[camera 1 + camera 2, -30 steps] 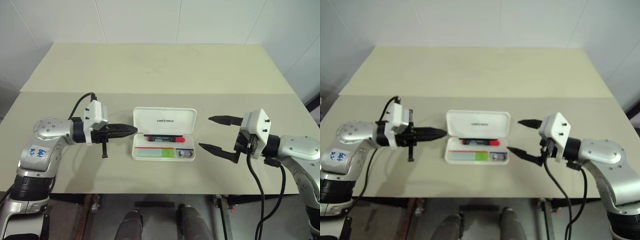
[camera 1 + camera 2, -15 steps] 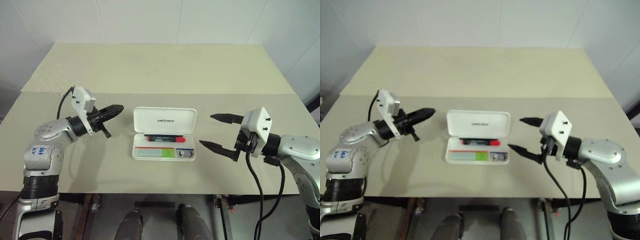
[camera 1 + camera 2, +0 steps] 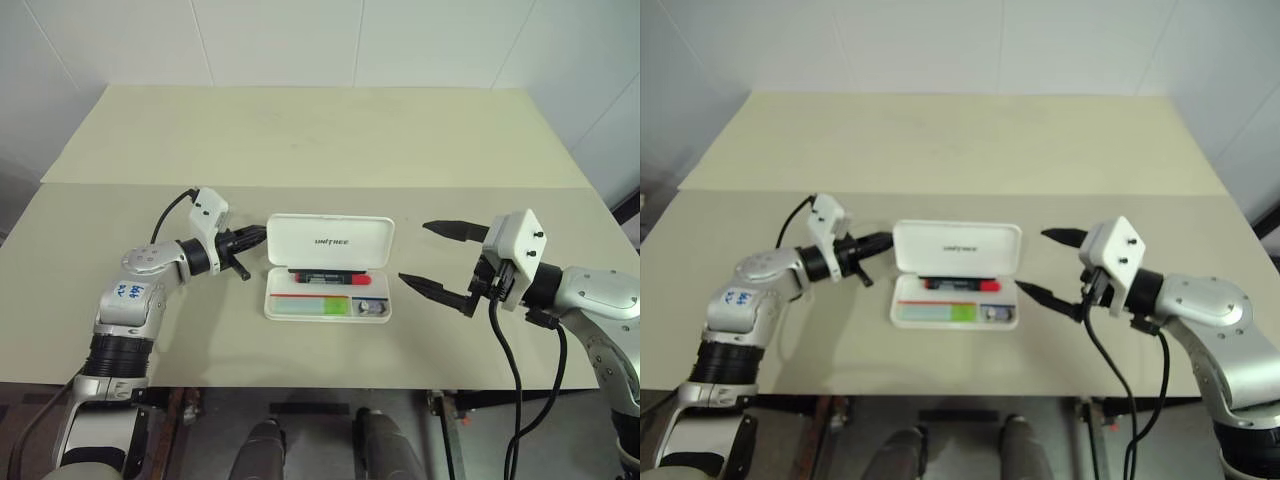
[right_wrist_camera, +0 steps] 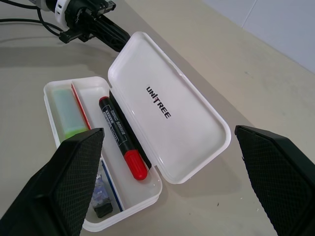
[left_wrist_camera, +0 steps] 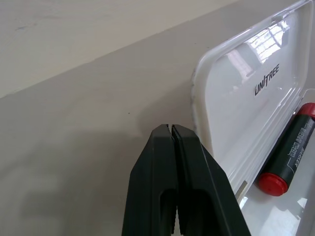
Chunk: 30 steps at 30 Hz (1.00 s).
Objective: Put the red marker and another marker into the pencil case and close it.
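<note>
A marker lies inside the pencil case (image 3: 328, 278). The left gripper (image 3: 252, 239), jaws pressed together, sits at the lid's edge; a crooked push could slide the case. The right gripper (image 3: 436, 258) waits with jaws spread.

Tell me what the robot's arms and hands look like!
Both arms are shiny silver metal. The left arm has a white sticker with blue handwriting. Each wrist wears a white boxy block, and black cables loop from them. The left hand and right hand each have two pointed black fingers.
</note>
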Tool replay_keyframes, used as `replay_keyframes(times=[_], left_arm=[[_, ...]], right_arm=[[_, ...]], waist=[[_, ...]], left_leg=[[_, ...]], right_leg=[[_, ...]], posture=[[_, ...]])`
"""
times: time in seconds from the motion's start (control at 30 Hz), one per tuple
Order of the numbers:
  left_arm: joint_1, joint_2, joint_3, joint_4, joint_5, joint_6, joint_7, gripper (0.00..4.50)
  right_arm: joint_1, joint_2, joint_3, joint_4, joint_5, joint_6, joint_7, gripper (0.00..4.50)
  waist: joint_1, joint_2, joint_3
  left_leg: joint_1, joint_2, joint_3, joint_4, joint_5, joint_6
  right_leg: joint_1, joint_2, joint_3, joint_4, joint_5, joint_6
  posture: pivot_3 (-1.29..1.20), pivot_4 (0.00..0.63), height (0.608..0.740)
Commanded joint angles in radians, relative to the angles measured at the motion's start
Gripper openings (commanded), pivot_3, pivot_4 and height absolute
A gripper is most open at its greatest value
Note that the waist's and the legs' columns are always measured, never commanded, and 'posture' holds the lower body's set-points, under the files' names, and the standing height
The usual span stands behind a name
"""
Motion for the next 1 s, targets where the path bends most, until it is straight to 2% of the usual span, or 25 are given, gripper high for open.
replay_keyframes(times=[0.03,0.33,0.47,0.6,1.0], left_arm=[[-0.034,0.016,0.029,-0.022,-0.033,-0.023,-0.063,0.01],[-0.030,0.059,0.064,-0.031,-0.068,-0.071,-0.187,0.01],[-0.025,0.093,0.047,-0.065,-0.078,-0.100,-0.290,0.01],[-0.034,0.126,-0.003,-0.047,-0.045,-0.156,-0.392,0.01],[-0.017,0.148,-0.125,-0.051,0.004,-0.196,-0.541,0.01]], right_arm=[[0.005,0.004,-0.029,-0.048,0.018,-0.007,-0.020,4.50],[0.015,0.012,-0.019,-0.056,0.018,-0.011,-0.036,4.50],[0.013,0.017,-0.016,-0.054,0.020,-0.012,-0.038,4.50],[0.006,0.022,-0.010,-0.051,0.018,-0.014,-0.041,4.50],[0.020,0.024,-0.022,-0.083,0.020,-0.004,-0.074,4.50]], waist=[[0.000,0.000,0.000],[0.000,0.000,0.000],[0.000,0.000,0.000],[0.000,0.000,0.000],[-0.001,0.000,0.000]], left_leg=[[0.000,0.000,0.000,0.000,0.000,0.000],[0.000,0.000,0.000,-0.001,0.000,0.000],[0.000,0.000,0.000,-0.001,0.000,0.000],[0.000,0.000,0.000,-0.001,0.000,0.000],[0.000,0.000,0.000,-0.002,0.000,0.000]], right_leg=[[0.000,0.000,0.000,0.000,0.000,0.000],[0.000,0.000,0.000,0.000,0.000,0.000],[0.000,0.000,0.000,0.000,0.000,0.000],[0.000,0.000,0.000,-0.001,0.000,0.000],[0.000,0.000,0.000,-0.001,0.000,0.000]], posture=[[0.00,0.150,0.740],[0.00,0.150,0.740],[0.00,0.150,0.740],[0.00,0.150,0.740],[0.00,0.150,0.740]])
